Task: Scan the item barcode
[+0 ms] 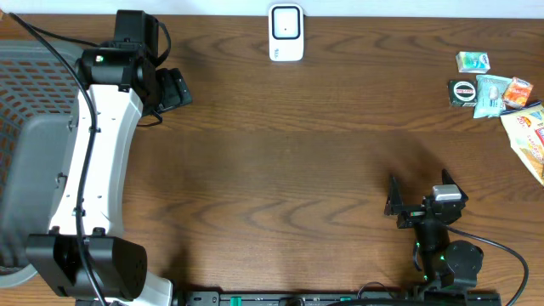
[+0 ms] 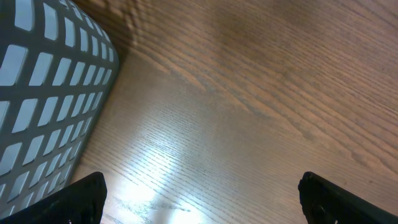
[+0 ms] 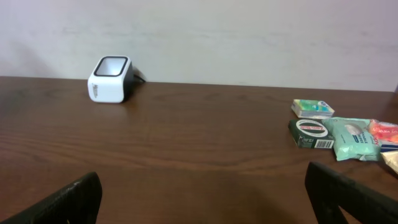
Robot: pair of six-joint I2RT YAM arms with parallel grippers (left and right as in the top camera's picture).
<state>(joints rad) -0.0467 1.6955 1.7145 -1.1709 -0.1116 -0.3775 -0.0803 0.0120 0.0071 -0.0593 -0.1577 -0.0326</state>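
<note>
Packet (image 1: pixel 529 138) partly out of frame

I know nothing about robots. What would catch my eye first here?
The big white left arm stretching along the left side of the table, next to a grey mesh basket. Then the small white scanner standing alone at the far edge, and a cluster of colourful packets in the far right corner.
</note>
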